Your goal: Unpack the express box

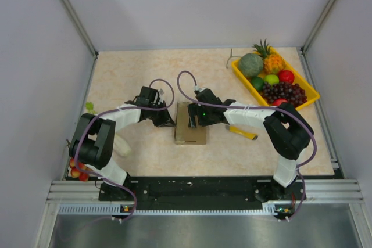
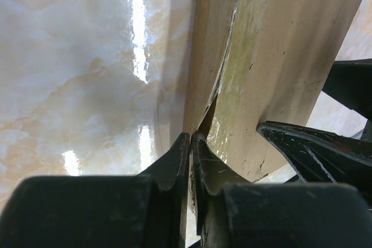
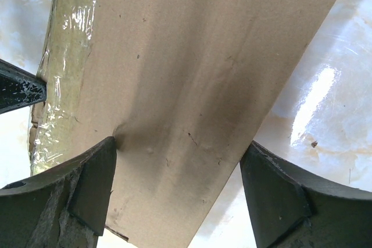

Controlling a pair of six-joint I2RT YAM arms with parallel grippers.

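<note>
Express box (image 1: 190, 125): lies flat on the table (image 1: 133, 74) at the centre of the overhead view, between the two arms and well apart from the fruit tray (image 1: 250, 84) at upper right.

Handling, as judged: plain cardboard, light, stiff across the panel but easily creased at its edges. The clear tape (image 3: 67, 56) along one long edge looks slick and should give poor grip.

Left pincer (image 2: 190, 143): closed to a narrow slit at the taped seam, where the flap gapes from the side wall. A thin tan edge sits between its fingers, apparently the flap.

Right pincer (image 3: 180, 172): wide, straddling only part of the box's width. One finger touches the top panel, clear of the tape; the other stands just beside the edge opposite the tape.

Recommended hold: brace the body across its width and pull at the flap's free edge. An unbraced box will likely slide or lift whole.
</note>
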